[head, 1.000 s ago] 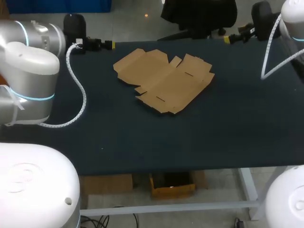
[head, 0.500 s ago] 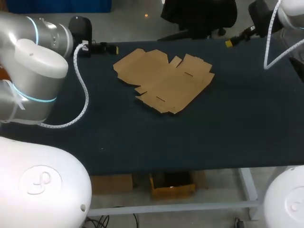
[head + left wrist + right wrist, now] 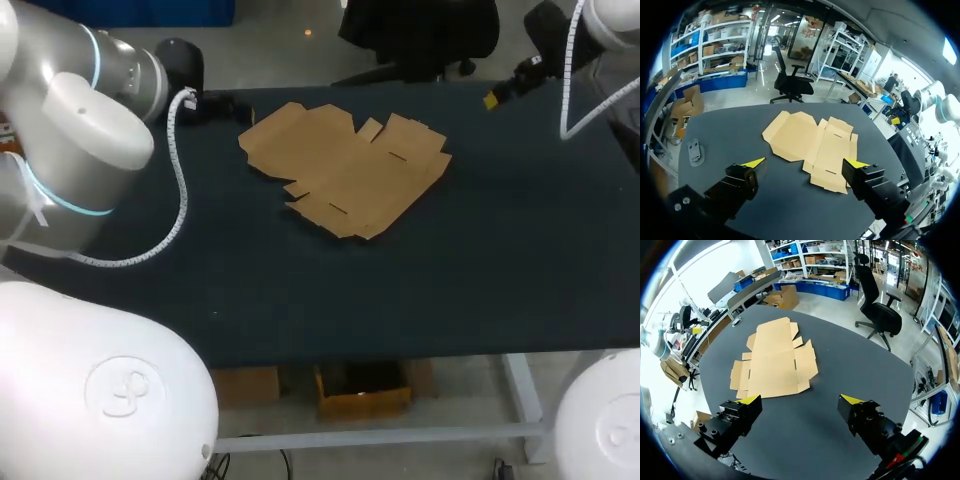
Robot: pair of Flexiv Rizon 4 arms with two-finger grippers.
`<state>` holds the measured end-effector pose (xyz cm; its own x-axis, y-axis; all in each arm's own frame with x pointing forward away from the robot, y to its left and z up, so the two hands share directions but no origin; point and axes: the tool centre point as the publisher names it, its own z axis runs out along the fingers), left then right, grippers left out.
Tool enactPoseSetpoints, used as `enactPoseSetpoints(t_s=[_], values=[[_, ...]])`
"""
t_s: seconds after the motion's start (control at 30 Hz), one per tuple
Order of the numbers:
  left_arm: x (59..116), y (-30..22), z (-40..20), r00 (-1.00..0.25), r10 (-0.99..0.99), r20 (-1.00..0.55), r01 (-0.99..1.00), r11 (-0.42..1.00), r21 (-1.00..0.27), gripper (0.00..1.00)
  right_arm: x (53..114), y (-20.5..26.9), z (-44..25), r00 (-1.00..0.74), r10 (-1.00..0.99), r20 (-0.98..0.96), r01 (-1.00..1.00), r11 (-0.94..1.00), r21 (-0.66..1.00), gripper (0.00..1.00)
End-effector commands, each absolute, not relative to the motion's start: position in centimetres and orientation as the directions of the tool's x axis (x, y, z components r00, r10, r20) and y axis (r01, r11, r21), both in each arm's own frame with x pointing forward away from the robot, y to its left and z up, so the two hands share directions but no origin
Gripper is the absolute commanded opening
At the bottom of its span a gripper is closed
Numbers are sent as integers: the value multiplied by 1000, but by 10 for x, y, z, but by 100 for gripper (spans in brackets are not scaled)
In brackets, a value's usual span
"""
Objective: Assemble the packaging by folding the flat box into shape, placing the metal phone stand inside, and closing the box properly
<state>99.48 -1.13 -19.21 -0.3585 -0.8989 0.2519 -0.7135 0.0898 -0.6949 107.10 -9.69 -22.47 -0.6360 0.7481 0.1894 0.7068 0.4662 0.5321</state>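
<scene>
The flat brown cardboard box lies unfolded on the dark table, towards its far middle. My left gripper hangs over the far left of the table, to the left of the box and partly hidden by its arm. In the left wrist view it stands open and empty above the box. A small grey metal stand lies near the table's edge, beside the left finger. My right gripper is over the far right corner. It is also open and empty, with the box ahead of it.
The dark table has bare surface in front of and to the right of the box. My left arm's bulky body and its white cable reach over the table's left side. The stand does not show in the head view.
The left arm has swung further into view and its gripper has shifted slightly towards the box. The right gripper has drifted a little right and nearer. The box has not moved.
</scene>
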Motion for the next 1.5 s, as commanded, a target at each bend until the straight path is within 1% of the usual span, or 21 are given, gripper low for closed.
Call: enactPoseSetpoints(t_s=[0.03, 0.63, 0.77, 0.83, 0.87, 0.93, 0.97, 1.03, 1.13, 1.27, 1.37, 1.5], values=[[987, -8, -183, -350, -919, 183, -793, 186, -581, 100, 1066, -95, -222, -634, 751, 183, 706, 466, 534, 100], [987, -8, -183, -350, -919, 183, -793, 186, -581, 100, 1066, -95, -222, -634, 751, 183, 706, 466, 534, 100], [985, -16, -196, -244, -945, 216, -843, 97, -529, 100, 1063, -94, -224, -608, 773, 182, 733, 458, 503, 100], [976, -20, -203, -236, -943, 235, -851, 84, -519, 100, 1055, -94, -227, -593, 782, 194, 752, 452, 479, 100], [973, -21, -206, -186, -952, 245, -867, 41, -497, 100, 1051, -94, -229, -588, 784, 198, 758, 449, 473, 100], [965, -23, -213, -160, -950, 267, -879, 14, -477, 100, 1041, -93, -236, -568, 795, 214, 783, 441, 439, 100], [963, -24, -216, -105, -954, 281, -895, -32, -444, 100, 1038, -93, -240, -550, 805, 221, 798, 430, 421, 100], [955, -28, -223, -77, -948, 309, -905, -64, -421, 100, 1029, -94, -248, -539, 809, 235, 815, 431, 388, 100], [945, -38, -235, 1, -955, 297, -907, -126, -401, 100, 1018, -96, -256, -519, 818, 249, 836, 424, 349, 100], [936, -46, -247, 137, -927, 350, -908, -258, -329, 100, 1009, -101, -260, -492, 828, 268, 856, 406, 320, 100], [930, -54, -255, 195, -900, 390, -906, -318, -280, 100, 1002, -104, -264, -458, 849, 264, 877, 384, 288, 100], [922, -64, -264, 259, -879, 400, -900, -370, -230, 100, 994, -108, -269, -428, 857, 287, 896, 359, 263, 100]])
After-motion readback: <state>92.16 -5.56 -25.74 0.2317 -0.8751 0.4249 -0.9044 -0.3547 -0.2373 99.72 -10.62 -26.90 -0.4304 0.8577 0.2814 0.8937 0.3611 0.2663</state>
